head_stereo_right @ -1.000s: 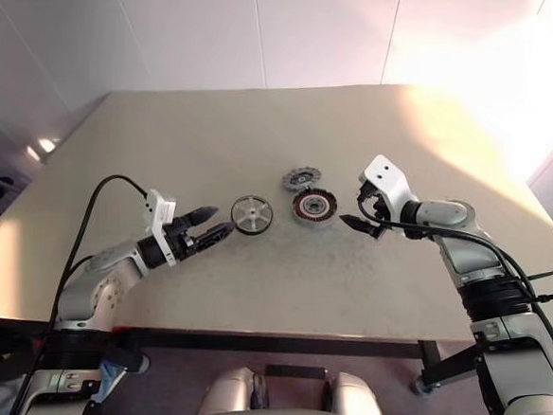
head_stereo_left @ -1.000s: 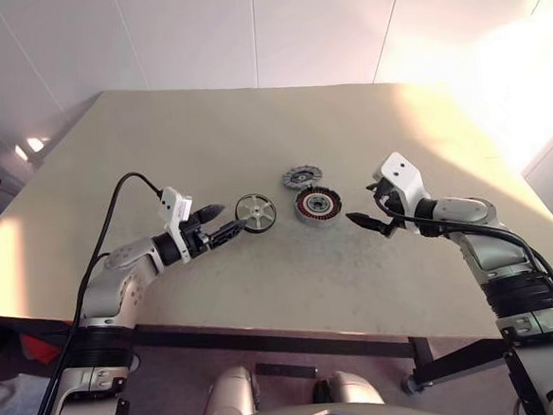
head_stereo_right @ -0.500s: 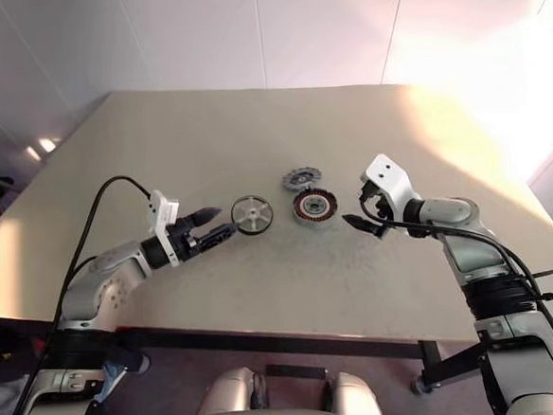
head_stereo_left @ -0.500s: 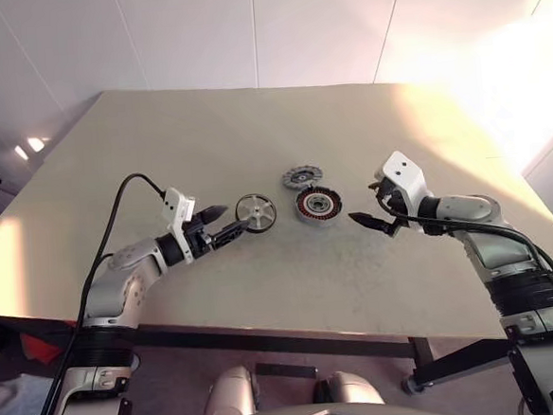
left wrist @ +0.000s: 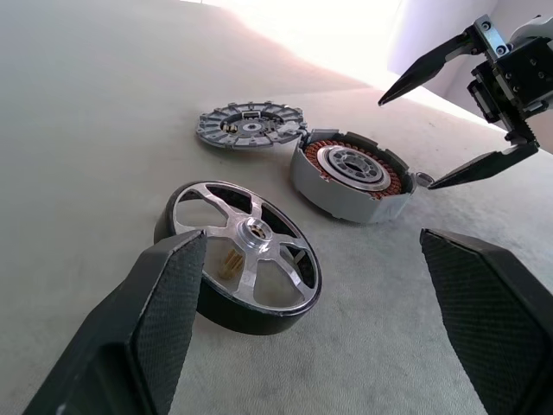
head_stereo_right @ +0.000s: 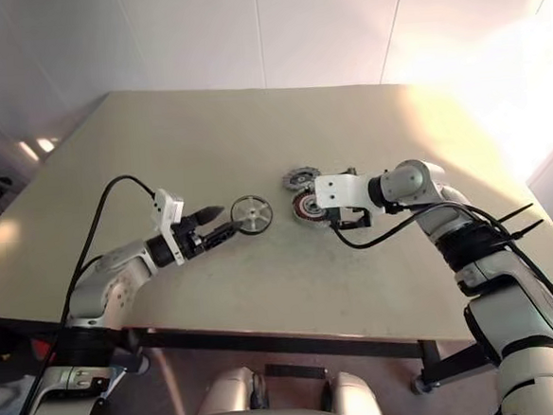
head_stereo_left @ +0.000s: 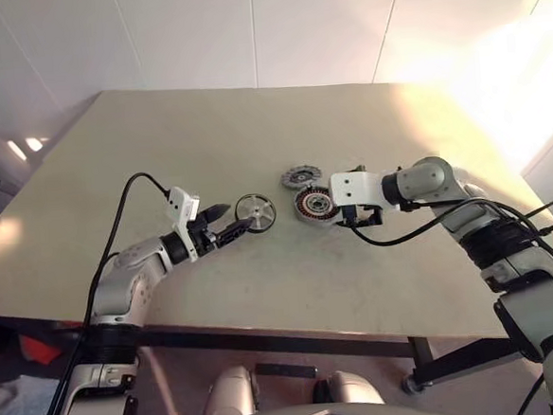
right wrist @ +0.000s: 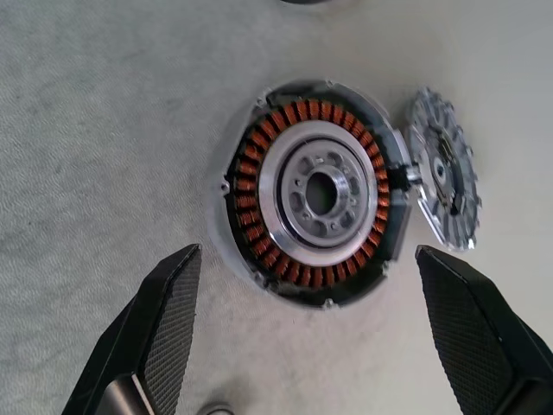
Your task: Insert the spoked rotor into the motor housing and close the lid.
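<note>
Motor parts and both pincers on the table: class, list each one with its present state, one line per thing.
Spoked rotor: lying tilted on the table, outside the housing, not gripped.
Motor housing: open, copper windings exposed, no rotor inside.
Lid: hinged to the housing, swung open beside it.
Left pincer: open, at the rotor.
Right pincer: open, above the housing.

Both head views look forward and down from above the table [head_stereo_left: 159, 149], parts mid-frame. The left wrist view sits low and close — spoked rotor [left wrist: 242, 255] lower left, motor housing [left wrist: 354, 173] centre. The right wrist view looks steeply down on that housing — shared by all.
</note>
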